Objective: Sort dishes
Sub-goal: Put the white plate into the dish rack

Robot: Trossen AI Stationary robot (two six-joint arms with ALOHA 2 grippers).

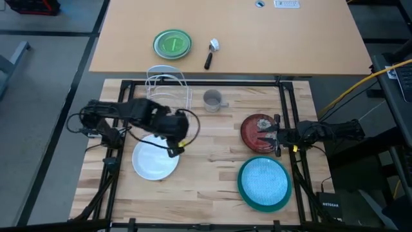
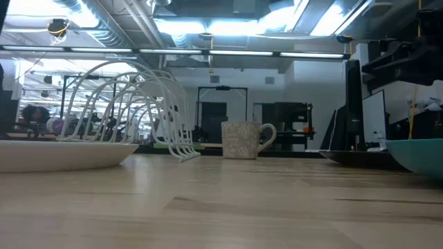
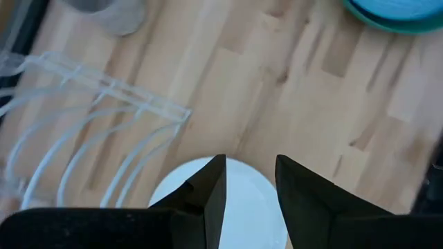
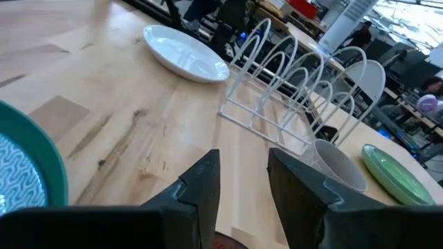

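A white plate [image 1: 153, 164] lies flat on the table at the left. My left gripper [image 1: 174, 147] hovers over its right rim, open and empty; the plate shows below the fingers in the left wrist view [image 3: 250, 214]. A dark red patterned plate [image 1: 254, 129] lies flat at the right. My right gripper [image 1: 265, 136] is open over it. A teal-rimmed plate with a light blue patterned inside [image 1: 264, 183] lies near the front right. A small grey mug [image 1: 212, 100] stands upright by the white wire rack [image 1: 167, 84].
A bright green plate [image 1: 172, 44] and a small dark-handled tool [image 1: 211, 53] lie on the far table beyond the black frame. Bare wood lies between the white plate and the teal plate. In the low view the rack [image 2: 131, 104] stands left of the mug [image 2: 243, 140].
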